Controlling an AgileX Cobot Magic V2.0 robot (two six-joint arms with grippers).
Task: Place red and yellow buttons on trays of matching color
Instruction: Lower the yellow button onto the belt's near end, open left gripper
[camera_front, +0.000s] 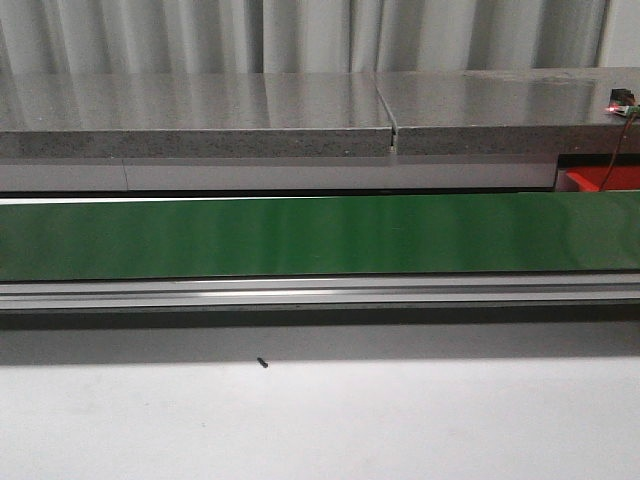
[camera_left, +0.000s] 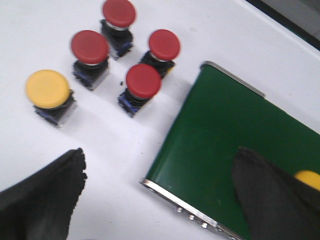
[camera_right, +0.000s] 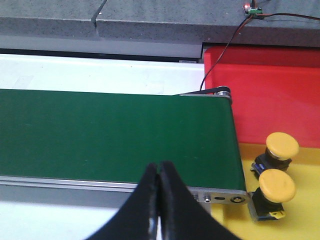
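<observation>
In the left wrist view, several red buttons (camera_left: 143, 81) and one yellow button (camera_left: 47, 90) stand on the white table beside the end of the green belt (camera_left: 225, 135). Another yellow button (camera_left: 309, 179) lies on the belt, partly hidden behind one finger. My left gripper (camera_left: 157, 200) is open and empty, above the belt's end corner. My right gripper (camera_right: 159, 172) is shut and empty over the belt's near edge. Two yellow buttons (camera_right: 281, 146) (camera_right: 276, 186) stand on the yellow tray (camera_right: 305, 215). The red tray (camera_right: 270, 90) lies behind it, with no buttons showing on it.
The green belt (camera_front: 320, 235) runs across the front view, with a metal rail (camera_front: 320, 292) along its near side and a grey counter (camera_front: 200, 110) behind. A corner of the red tray (camera_front: 605, 178) shows at the right. A wire (camera_right: 220, 55) crosses the red tray.
</observation>
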